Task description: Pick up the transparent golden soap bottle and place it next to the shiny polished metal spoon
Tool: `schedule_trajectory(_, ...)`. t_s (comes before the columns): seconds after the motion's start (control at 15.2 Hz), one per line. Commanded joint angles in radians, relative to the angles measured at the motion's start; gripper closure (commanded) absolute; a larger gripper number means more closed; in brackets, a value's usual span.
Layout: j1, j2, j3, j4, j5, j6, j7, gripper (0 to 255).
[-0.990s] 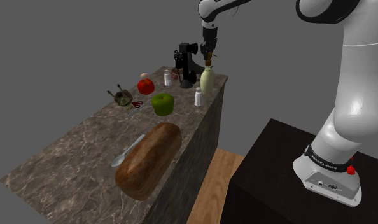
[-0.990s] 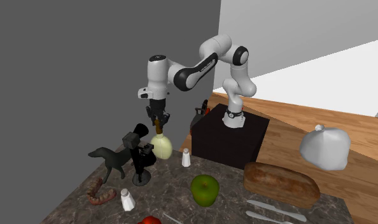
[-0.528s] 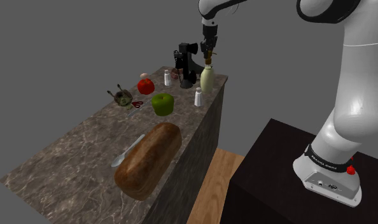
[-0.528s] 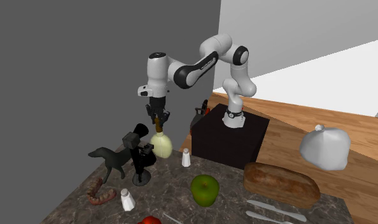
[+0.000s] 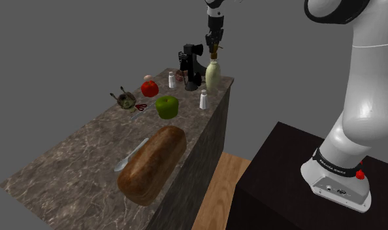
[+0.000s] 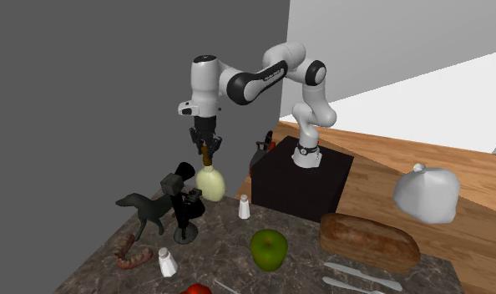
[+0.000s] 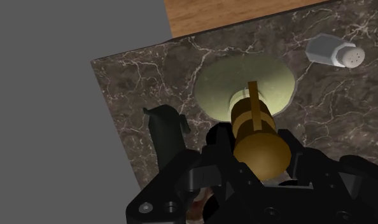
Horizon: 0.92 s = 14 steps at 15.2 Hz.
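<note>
My gripper [image 5: 214, 49] is clamped on the golden cap of the bottle [image 5: 213, 75], which hangs at the counter's [image 5: 75, 157] far corner, just beside a black stand [image 5: 191, 65] and near a shaker [image 5: 203, 99]. An apple [image 5: 166, 106] and a loaf [image 5: 152, 163] lie between it and the spoon [image 5: 130, 155], which rests beside the loaf. The wrist view gives me the fingers [image 7: 219, 137] pressed against that cap; the second exterior view adds a dog figure [image 6: 144, 209] by the stand.

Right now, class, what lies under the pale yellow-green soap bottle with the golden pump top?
Dark veined marble countertop shows around the bottle. The patch straight beneath is covered by the bottle's own body, so it cannot be seen.
</note>
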<state>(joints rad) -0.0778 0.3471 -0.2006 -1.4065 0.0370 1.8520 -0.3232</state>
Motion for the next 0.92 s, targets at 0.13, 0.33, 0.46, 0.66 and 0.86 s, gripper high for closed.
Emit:
schedule_trajectory(0.13,-0.003,0.004,-0.001,0.063,0.001,-0.059,-0.001,255)
schedule_trajectory(0.33,-0.005,0.009,-0.001,0.099,0.002,-0.09,-0.002,255)
schedule_trajectory(0.46,0.029,-0.023,0.01,0.054,-0.012,-0.077,0.041,255)
schedule_trajectory(0.66,0.078,-0.063,0.028,-0.001,-0.031,-0.063,0.108,255)
schedule_trajectory(0.86,0.123,-0.092,0.049,-0.04,-0.048,-0.055,0.175,255)
